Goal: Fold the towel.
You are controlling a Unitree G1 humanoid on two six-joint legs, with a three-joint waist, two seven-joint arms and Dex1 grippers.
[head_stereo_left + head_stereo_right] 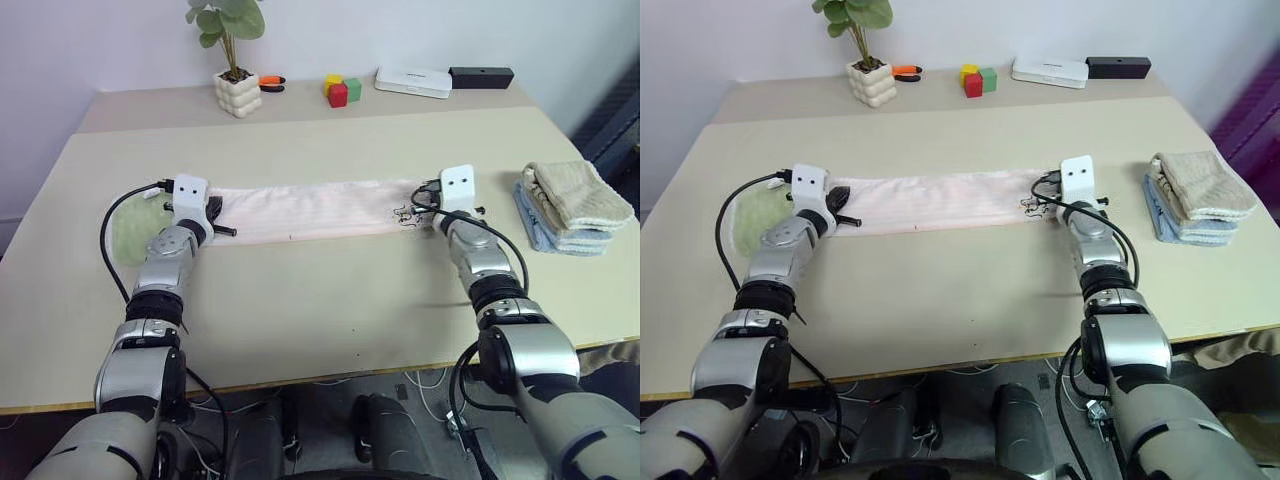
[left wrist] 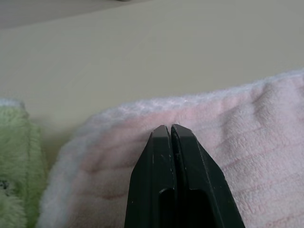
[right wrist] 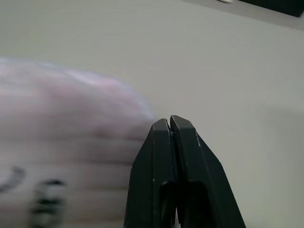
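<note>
Green cloth point(image 1: 128, 232) lies at the table's point(image 1: 300, 310) left, just beside the pink towel point(image 1: 310, 210), a long strip stretched flat across the middle. Left gripper point(image 2: 170, 128), fingers pressed together, sits over its left end; right gripper point(image 3: 169, 119), likewise closed, over its right end. Folded beige and blue towels point(image 1: 572, 208) rest far right.

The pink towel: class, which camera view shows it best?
The left eye view: the towel lies there as a whole long strip across the table. The right eye view shows much the same. Each wrist view shows just one end, behind shut black fingers.
</note>
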